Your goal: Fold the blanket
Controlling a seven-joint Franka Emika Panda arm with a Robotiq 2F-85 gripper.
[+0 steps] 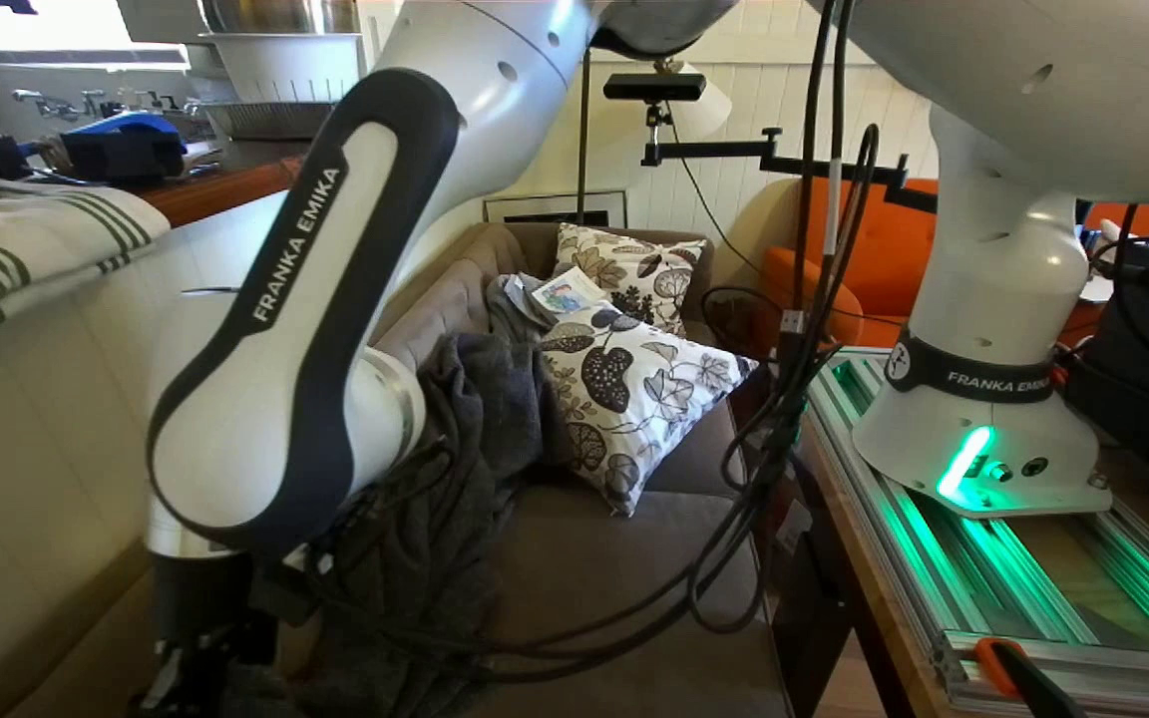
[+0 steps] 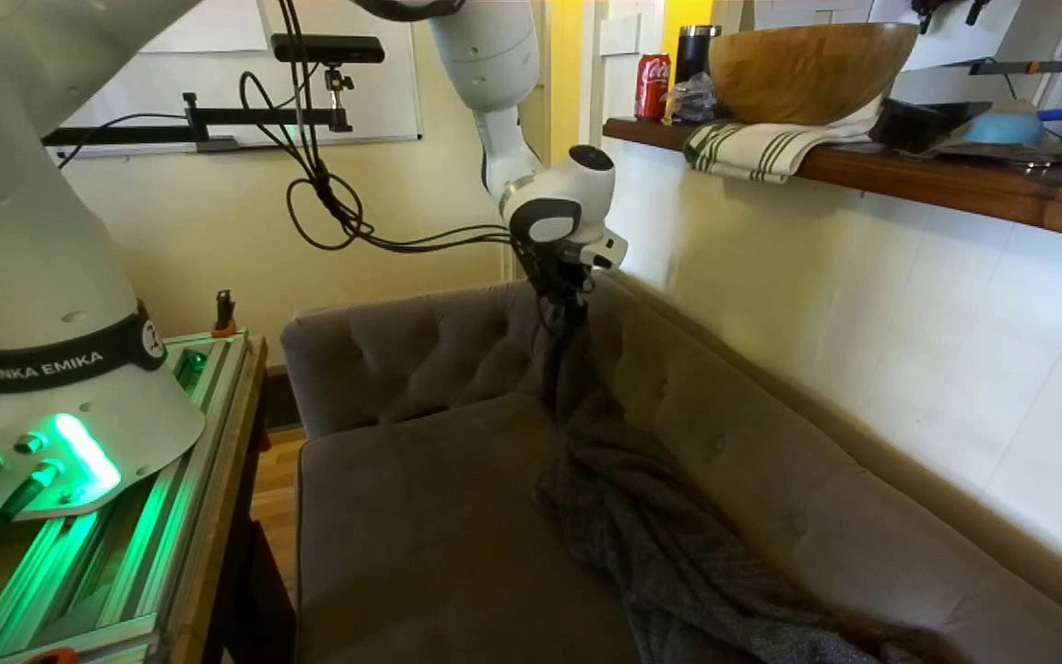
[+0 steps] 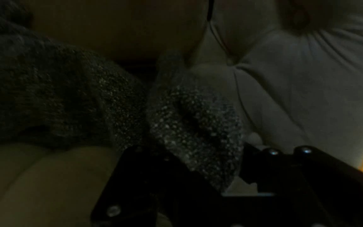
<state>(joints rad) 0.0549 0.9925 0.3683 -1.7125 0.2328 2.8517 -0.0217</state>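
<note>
Blanket (image 2: 642, 516), dark grey, one: is lying wrinkled along the back of the sofa (image 2: 439, 535), far end hanging raised. End effector (image 2: 565, 302), one: is pinching that bunched end, closed on it, by the sofa's far corner. Step, seemingly: is beginning a fold. Next move, likely: is needing a carry back along the sofa, over the rest.

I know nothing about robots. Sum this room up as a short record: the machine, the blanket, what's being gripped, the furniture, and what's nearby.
Machine: white robot arm, green light lit on its base
Blanket: dark grey, wrinkled, not folded; part raised, the rest trailing along the sofa
Gripper: closed on the raised part; which edge or corner, I can't tell
Cushions: two, white with brown patterns, on the sofa
Ledge: wooden bowl, striped cloth, red can, other items
</note>
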